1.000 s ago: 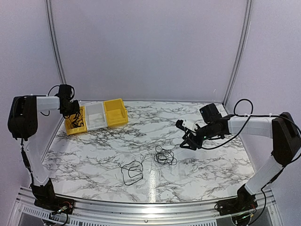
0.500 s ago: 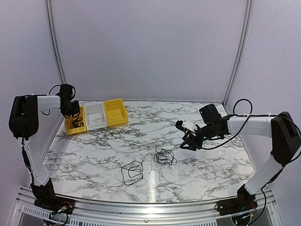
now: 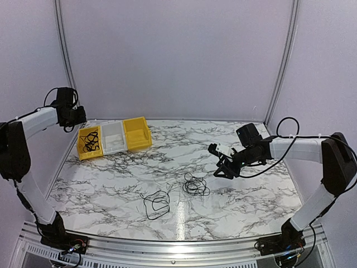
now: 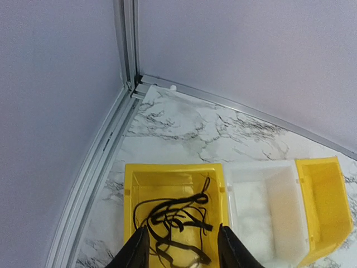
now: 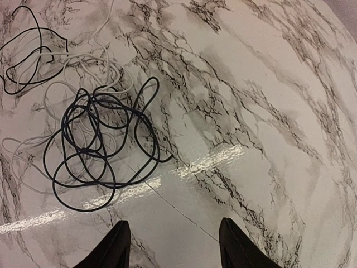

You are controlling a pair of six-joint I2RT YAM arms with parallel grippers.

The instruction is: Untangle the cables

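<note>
Wide overhead and close right wrist share cables (image 3: 194, 185).

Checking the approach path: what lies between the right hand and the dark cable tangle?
Only bare marble table between right hand and dark cable tangle, seen in the right wrist view.

A yellow bin (image 3: 88, 156), white bin (image 3: 114, 147) and second yellow bin (image 3: 138, 135) stand abreast on the marble table (image 3: 251, 195).

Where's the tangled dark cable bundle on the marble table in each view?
Top external: the tangled dark cable bundle lies just right of centre, below the middle of the picture.
Left wrist: not in it.
Right wrist: left of centre, above the fingers.
Shared landmark: the lone black cable loop, lower left of the bundle from above and in the right wrist's top-left corner.
</note>
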